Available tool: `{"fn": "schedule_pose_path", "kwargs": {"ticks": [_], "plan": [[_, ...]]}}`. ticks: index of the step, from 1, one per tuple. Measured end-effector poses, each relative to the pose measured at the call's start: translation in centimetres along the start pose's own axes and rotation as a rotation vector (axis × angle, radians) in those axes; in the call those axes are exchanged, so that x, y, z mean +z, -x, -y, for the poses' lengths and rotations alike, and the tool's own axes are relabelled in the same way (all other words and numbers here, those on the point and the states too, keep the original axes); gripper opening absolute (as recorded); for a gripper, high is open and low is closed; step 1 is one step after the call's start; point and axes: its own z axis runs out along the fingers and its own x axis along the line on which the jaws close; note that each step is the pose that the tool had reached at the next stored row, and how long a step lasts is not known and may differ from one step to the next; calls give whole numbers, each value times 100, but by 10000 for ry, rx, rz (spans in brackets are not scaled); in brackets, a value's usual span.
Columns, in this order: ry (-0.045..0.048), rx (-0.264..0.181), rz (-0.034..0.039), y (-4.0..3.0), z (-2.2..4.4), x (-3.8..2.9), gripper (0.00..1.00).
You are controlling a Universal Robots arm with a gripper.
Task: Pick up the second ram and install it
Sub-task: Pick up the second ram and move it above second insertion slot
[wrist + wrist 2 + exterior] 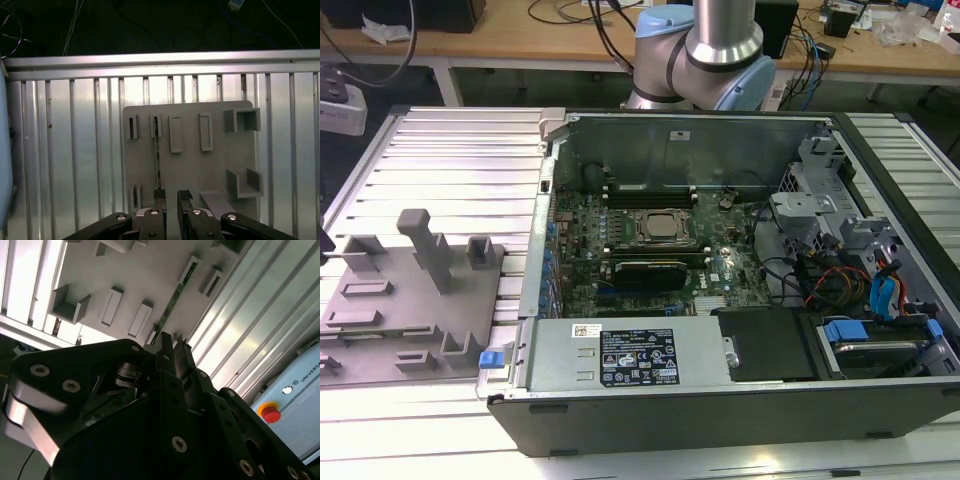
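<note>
A: Entry one, the gripper (171, 196). Condition?
B: Black, two-fingered. Its jaws are standing slightly apart, bare grey surface is showing through the gap, and it is holding nothing.
A: Entry two, the second ram (158, 150)?
B: Thin green stick with dark chips. In both wrist views it is sitting on edge in a slotted bracket of the grey holder plate (200, 170). Its near end is running up just beside one fingertip (159, 196), lining up with that finger rather than with the gap. Whether the two are touching, I cannot tell.
A: Entry three, surroundings?
B: The plate is lying on the ribbed aluminium table (75, 150). In the exterior view, an open computer case (670, 425) is lying on that table, to the exterior view's right of the plate. Its motherboard (725, 270) and square processor socket (663, 228) are facing up.
</note>
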Motion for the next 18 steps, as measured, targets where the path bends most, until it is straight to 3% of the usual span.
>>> {"fn": "schedule_pose_path", "kwargs": {"ticks": [18], "plan": [[0,0,0,2,2,245,24]]}}
